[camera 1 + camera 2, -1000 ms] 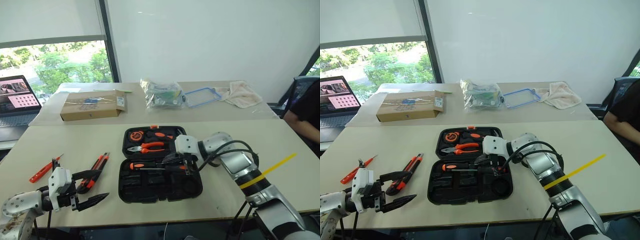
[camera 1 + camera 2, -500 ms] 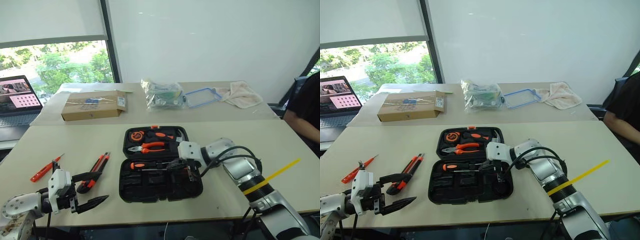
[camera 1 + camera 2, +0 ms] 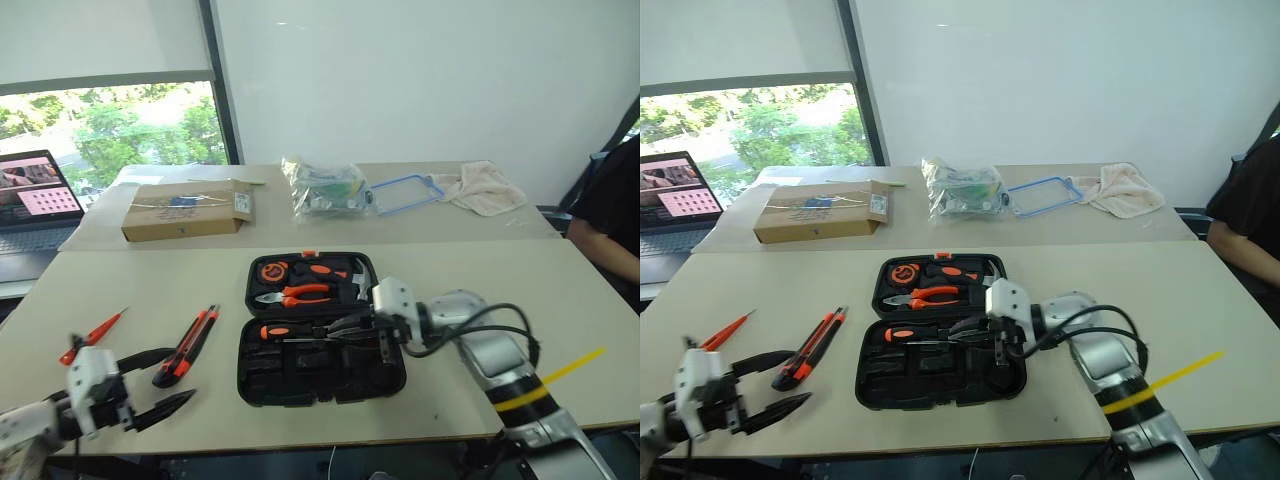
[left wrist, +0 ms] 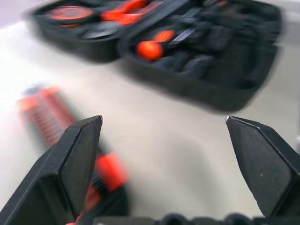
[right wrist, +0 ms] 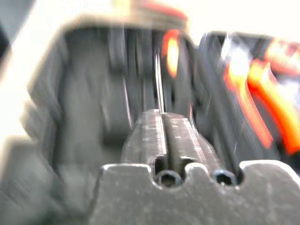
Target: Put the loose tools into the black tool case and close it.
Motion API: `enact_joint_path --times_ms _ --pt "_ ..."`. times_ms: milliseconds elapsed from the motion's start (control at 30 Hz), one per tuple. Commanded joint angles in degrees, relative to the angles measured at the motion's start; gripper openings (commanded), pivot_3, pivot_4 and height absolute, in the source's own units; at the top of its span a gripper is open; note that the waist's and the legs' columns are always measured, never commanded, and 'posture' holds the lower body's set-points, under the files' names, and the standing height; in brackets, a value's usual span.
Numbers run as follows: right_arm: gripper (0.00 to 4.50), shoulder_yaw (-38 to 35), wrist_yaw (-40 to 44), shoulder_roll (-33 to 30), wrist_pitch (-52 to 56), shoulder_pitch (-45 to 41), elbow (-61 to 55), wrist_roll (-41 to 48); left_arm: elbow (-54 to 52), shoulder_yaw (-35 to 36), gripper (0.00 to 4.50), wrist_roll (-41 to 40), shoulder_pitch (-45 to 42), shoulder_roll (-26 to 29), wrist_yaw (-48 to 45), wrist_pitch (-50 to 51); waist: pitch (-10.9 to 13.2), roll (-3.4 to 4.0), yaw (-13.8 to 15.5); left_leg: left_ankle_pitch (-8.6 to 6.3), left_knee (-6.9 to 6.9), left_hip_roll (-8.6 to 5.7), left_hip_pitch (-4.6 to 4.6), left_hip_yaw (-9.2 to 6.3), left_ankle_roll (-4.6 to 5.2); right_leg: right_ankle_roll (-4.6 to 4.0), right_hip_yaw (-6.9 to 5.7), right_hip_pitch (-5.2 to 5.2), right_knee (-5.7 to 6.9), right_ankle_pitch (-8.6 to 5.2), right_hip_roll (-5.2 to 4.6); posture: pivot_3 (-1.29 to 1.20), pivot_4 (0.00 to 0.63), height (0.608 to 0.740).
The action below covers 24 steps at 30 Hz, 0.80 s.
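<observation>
Head views: black tool case (image 3: 320,340) lies open mid-table, two screwdrivers (image 3: 300,331) bedded in its near half; knife (image 3: 188,345) and slim orange screwdriver (image 3: 93,336) loose at its left. Left wrist view: left gripper (image 4: 164,133) spread wide, empty, nearest the knife; best to straddle its middle squarely before squeezing. Right wrist view: right gripper (image 5: 164,126) over the case, fingers together, apparently holding nothing.

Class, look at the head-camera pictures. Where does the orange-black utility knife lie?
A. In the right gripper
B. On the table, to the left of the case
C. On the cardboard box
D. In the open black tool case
B: the utility knife lies on the bare table, left of the open black tool case and apart from it.
</observation>
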Motion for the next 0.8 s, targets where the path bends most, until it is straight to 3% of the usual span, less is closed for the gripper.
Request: enact_joint_path --times_ms 33,267,367,500,633,800 --pt "2.18 -11.4 -5.1 -1.7 1.8 8.4 -10.6 7.8 4.4 9.0 4.50 -1.8 4.1 -1.0 3.4 -1.2 0.0 -0.04 0.1 -0.04 -0.03 0.00 0.00 -0.02 0.01 0.00 -0.04 0.05 -0.04 0.00 0.02 0.00 0.150 0.740" --pt "4.42 -23.0 -5.0 -1.7 -6.9 25.0 -12.7 12.1 12.3 17.7 4.50 -2.0 6.7 -2.3 12.4 0.8 0.0 -0.09 0.8 -0.08 0.05 -0.02 0.20 0.03 0.02 0.02 0.11 0.28 -0.17 0.00 0.01 0.00 0.150 0.740" --pt "4.42 -24.2 -4.4 -1.3 -6.4 30.2 -14.9 15.4 14.5 19.4 4.50 -2.6 7.1 -2.2 13.8 2.0 0.1 -0.12 0.9 -0.09 0.02 0.02 0.54 0.08 0.03 0.01 0.18 0.62 -0.14 -0.01 0.01 0.00 0.150 0.740" --pt "4.42 -22.4 -6.6 -0.2 -8.1 29.8 -17.0 15.1 13.7 19.3 4.50 -4.8 3.7 -0.2 14.5 6.0 0.1 -0.14 1.0 -0.36 -0.02 0.21 1.16 0.09 0.11 -0.02 0.18 1.25 -0.23 -0.04 0.13 0.00 0.150 0.740" --pt "4.42 -20.6 -7.6 -1.0 -6.6 28.1 -19.2 15.7 15.3 15.8 4.50 -3.6 -3.6 7.0 14.9 13.2 0.1 -0.39 1.6 -0.31 0.00 0.20 1.27 0.07 0.02 -0.03 0.11 1.14 -0.14 -0.04 0.19 0.00 0.150 0.740" --pt "4.42 -17.7 -8.4 -1.7 -5.6 26.3 -19.7 15.3 20.0 4.6 4.50 1.3 -16.6 16.5 14.1 23.7 0.0 -0.42 1.4 -0.31 0.00 0.12 1.28 0.05 0.02 -0.02 0.09 1.10 -0.13 -0.03 0.18 0.00 0.150 0.740"
